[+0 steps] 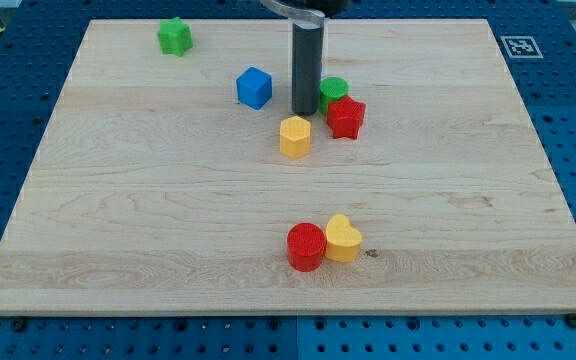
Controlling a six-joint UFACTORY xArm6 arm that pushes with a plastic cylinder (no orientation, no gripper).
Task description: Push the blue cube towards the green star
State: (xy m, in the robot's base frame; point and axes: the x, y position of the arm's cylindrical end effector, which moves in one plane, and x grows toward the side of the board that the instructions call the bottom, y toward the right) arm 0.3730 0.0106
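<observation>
The blue cube (254, 87) sits on the wooden board (118, 220) left of centre in the upper part. The green star (175, 37) lies near the board's top left corner, up and to the left of the cube. My tip (304, 111) is at the end of the dark rod, a short way to the right of the blue cube and not touching it. It stands just above the yellow hexagonal block (295, 136) and left of the green cylinder (333, 92).
A red star (346, 117) lies right of the tip, against the green cylinder. A red cylinder (306, 247) and a yellow heart (343, 238) touch each other near the view's bottom. The board's edges meet a blue perforated table.
</observation>
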